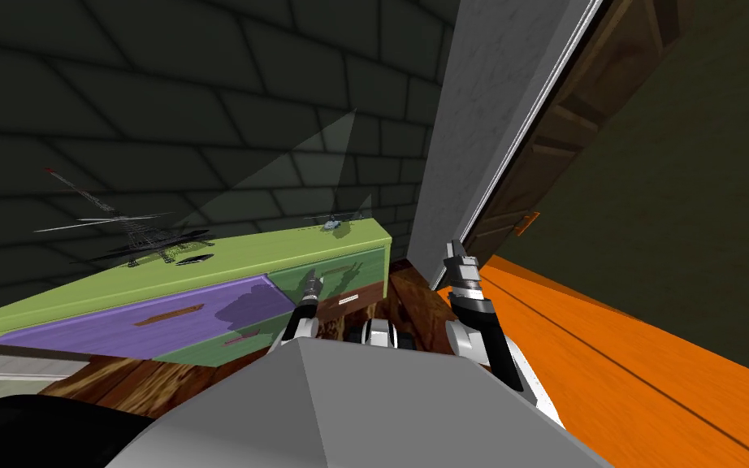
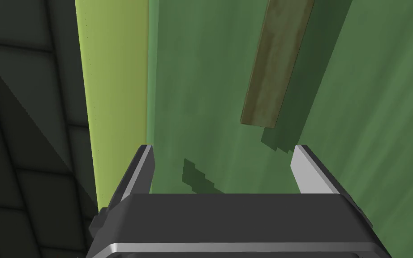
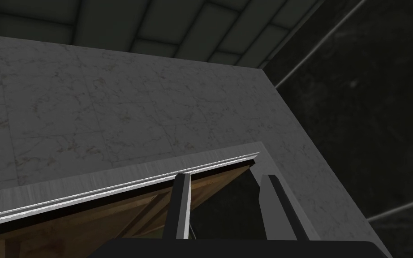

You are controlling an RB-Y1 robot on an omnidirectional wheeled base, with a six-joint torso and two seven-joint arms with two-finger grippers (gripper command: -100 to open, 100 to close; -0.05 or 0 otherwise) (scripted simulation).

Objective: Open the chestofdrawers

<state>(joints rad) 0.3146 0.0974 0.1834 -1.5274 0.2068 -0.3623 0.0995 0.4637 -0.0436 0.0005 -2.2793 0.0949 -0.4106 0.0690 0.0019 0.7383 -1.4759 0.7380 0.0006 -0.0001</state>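
Note:
The chest of drawers (image 1: 202, 264) has a light green top and stands low against the dark tiled wall. Its front carries a wide purple drawer (image 1: 121, 325) and green drawers (image 1: 357, 268) to that one's right. My left gripper (image 1: 313, 280) hovers just in front of the upper green drawer (image 2: 192, 89), open (image 2: 222, 154) with nothing between its fingers. That drawer's brownish bar handle (image 2: 275, 62) lies a little beyond the fingertips, nearer one finger (image 2: 302, 168). My right gripper (image 1: 454, 248) is raised near a grey wall edge, its fingers (image 3: 181, 201) apart and empty.
A larger helicopter model (image 1: 133, 231), a dark ring (image 1: 194, 259) and a small helicopter model (image 1: 331, 223) stand on the chest's top. A grey marbled wall panel (image 1: 478, 122) and a brown wooden door (image 1: 576, 122) rise to the right, above an orange floor (image 1: 608, 357).

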